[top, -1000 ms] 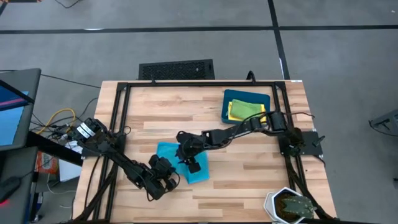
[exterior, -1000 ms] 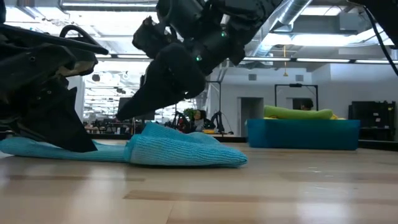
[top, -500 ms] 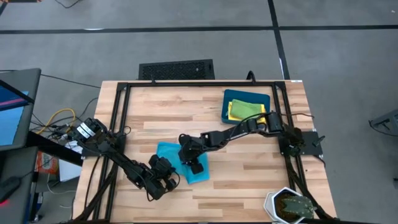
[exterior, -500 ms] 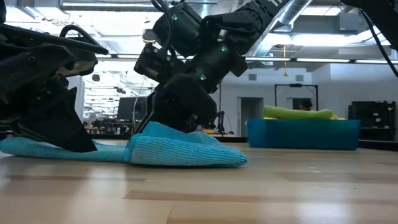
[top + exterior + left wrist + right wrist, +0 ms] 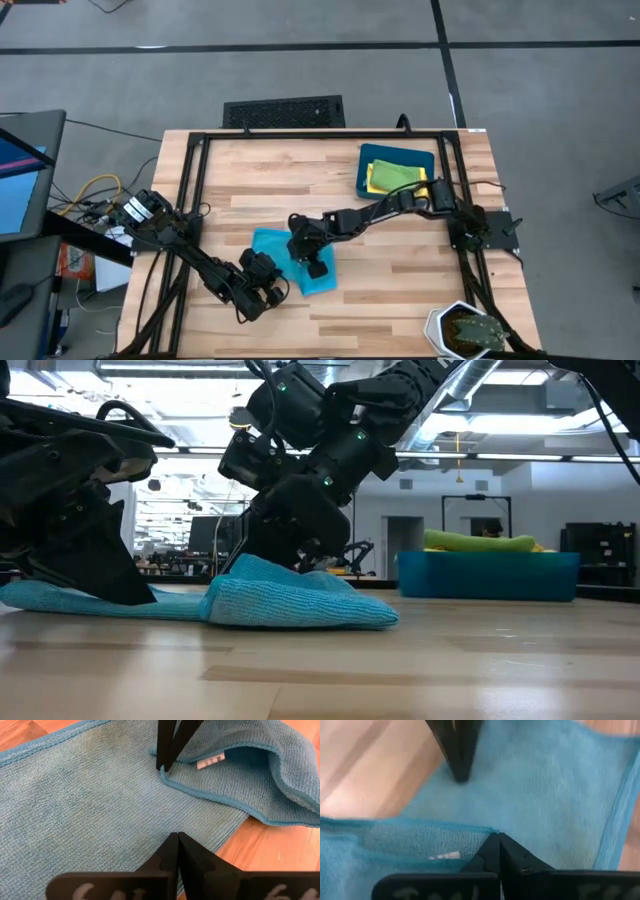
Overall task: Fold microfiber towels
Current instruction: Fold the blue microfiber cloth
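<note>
From the high view, the light blue towel [image 5: 285, 268] sits near the middle of the table [image 5: 400, 260] toward its near edge, with the left gripper [image 5: 262, 283] pressing its left part, fingers shut, and the right gripper [image 5: 308, 262] down on the folded-over right part, while the teal bin [image 5: 396, 160] with yellow and green towels [image 5: 393, 176] stays far right. In the low view the right gripper [image 5: 300, 555] has dropped from hovering above a second ago onto the raised fold of the towel [image 5: 300, 600], and its fingers, open then, have just snapped closed. The wrist views show both pairs of fingers pinched together, the right ones [image 5: 496, 851] at the folded edge by the white tag [image 5: 445, 855], so my guess is it has just pinched that edge to pull the fold across.
</note>
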Available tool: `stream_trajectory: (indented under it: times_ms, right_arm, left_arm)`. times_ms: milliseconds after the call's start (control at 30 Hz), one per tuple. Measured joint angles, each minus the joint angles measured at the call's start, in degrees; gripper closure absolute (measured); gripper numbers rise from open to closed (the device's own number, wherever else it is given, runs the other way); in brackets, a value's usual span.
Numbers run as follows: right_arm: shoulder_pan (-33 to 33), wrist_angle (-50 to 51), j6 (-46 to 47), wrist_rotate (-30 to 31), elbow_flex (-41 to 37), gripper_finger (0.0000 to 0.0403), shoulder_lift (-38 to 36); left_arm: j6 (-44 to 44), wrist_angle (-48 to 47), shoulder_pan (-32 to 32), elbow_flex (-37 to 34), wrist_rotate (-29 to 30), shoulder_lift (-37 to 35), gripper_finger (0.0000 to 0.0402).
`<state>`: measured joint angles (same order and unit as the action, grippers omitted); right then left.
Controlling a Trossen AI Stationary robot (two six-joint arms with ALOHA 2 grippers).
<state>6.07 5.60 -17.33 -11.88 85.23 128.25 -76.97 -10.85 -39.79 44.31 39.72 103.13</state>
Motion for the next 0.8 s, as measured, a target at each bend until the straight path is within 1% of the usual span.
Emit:
stream_trajectory:
  times_ms: [133, 233, 367, 567, 800]
  right_arm:
    - [-1.06, 2.76, 2.14, -0.13, -0.05, 0.0393, -0.60]
    - [-2.04, 4.58, 2.31, -0.39, -0.04, 0.0395, -0.96]
    - [-2.97, 6.02, 2.35, -0.37, 0.01, 0.0385, -2.29]
    - [-4.56, 8.79, 2.34, -0.22, -0.11, 0.0394, -3.88]
    - [-4.93, 11.42, 1.48, 1.35, -0.09, 0.0380, -4.07]
  left_arm:
    - [0.00, -0.08, 0.00, 0.00, 0.00, 0.00, 0.0402]
    - [0.00, -0.10, 0.00, 0.01, -0.01, 0.00, 0.0402]
    - [0.00, -0.11, 0.00, 0.02, -0.02, 0.00, 0.0402]
    - [0.00, -0.08, -0.02, 0.02, -0.02, 0.00, 0.0402]
    - [-0.02, -0.09, -0.02, 0.02, -0.04, 0.00, 0.0402]
